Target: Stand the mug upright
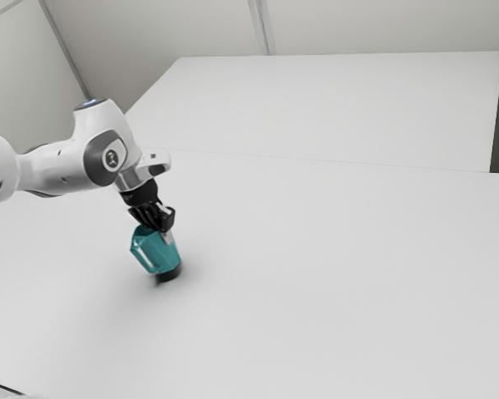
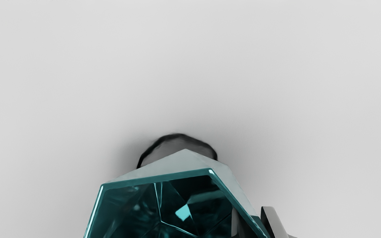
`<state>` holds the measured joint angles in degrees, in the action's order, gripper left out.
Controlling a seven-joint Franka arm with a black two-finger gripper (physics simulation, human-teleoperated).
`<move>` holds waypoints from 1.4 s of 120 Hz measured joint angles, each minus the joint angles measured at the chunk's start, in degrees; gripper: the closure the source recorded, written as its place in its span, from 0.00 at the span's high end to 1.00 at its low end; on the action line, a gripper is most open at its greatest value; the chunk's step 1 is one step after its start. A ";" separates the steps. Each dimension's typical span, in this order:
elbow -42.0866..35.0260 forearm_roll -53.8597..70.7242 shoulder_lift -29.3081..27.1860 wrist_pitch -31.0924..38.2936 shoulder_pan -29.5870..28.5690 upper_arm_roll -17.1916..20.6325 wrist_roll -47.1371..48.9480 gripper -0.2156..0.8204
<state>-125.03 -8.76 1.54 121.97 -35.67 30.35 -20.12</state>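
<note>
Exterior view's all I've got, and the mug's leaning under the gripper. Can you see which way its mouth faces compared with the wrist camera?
Observer: Toward it. The wrist view looks right down into the mug, past a rim with sharp corners.

Operator: Okay, and is the gripper around the whole mug or just the wall?

Observer: Just the wall. The gripper has one finger inside the mug and the other outside, with the wall pinched between them.
</note>
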 joint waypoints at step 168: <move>31.64 5.54 0.07 -16.90 26.68 -30.31 3.19 0.76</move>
<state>-93.39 -3.22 1.61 105.07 -8.99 0.03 -16.93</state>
